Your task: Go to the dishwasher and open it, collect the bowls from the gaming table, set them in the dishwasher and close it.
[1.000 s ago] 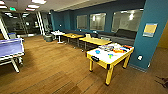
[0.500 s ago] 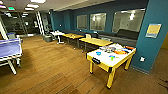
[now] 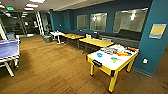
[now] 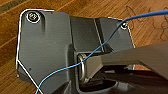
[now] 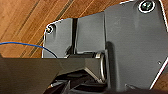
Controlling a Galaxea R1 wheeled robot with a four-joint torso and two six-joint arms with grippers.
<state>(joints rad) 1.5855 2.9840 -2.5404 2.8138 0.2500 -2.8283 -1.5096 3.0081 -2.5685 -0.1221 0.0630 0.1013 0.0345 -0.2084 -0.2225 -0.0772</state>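
Head view has the gaming table (image 3: pixel 110 65) off to the right with a blue bowl (image 3: pixel 99 54) and a green bowl (image 3: pixel 114 59) on its white top — wrist views mostly get dark plate over wood floor (image 4: pixel 140 17), can't tell finger state.

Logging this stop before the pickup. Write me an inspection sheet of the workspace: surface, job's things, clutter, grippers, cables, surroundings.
Surface: wooden plank floor; the gaming table stands on it at the right, with a white top and yellow-wood legs.
Job's things: a blue bowl and a green bowl lie on the white top, apart from each other.
Clutter: colourful boxes at the table's far end.
Grippers: fingers cannot be made out in either wrist view.
Cables: a thin blue cable runs across the left wrist's dark plate; another shows by the right wrist.
Surroundings: blue table-tennis table at the left, yellow-wood tables along the blue wall.
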